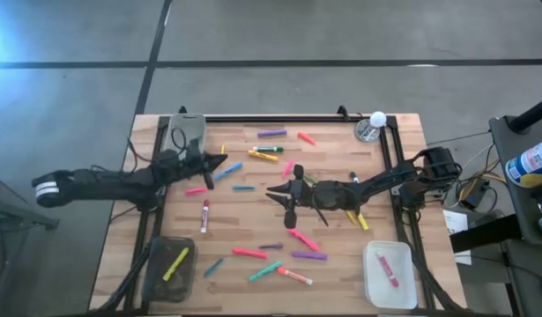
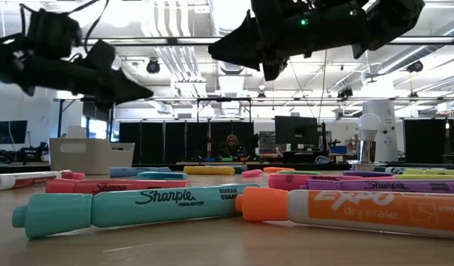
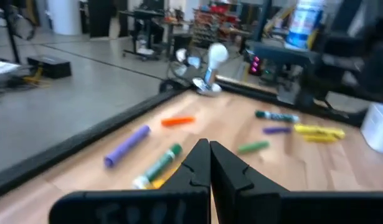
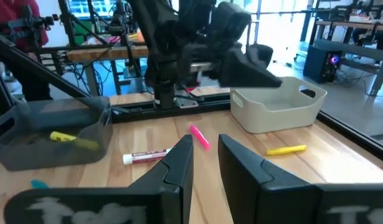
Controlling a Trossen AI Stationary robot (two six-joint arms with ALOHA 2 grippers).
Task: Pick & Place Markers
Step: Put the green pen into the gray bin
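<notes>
High view: markers [image 1: 250, 254] lie scattered on the table [image 1: 341, 264], long axes pointing many ways.
Low view: near teal marker [image 2: 131, 207] lies left-right.
Left wrist view: left gripper [image 3: 209, 163] pressed together, empty.
Right wrist view: right gripper [image 4: 205, 163] spread slightly, empty.

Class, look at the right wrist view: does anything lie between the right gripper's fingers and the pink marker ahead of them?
Nothing visible does. Bare table lies between the right gripper and the pink marker; the white-bodied marker sits off to one side.
</notes>
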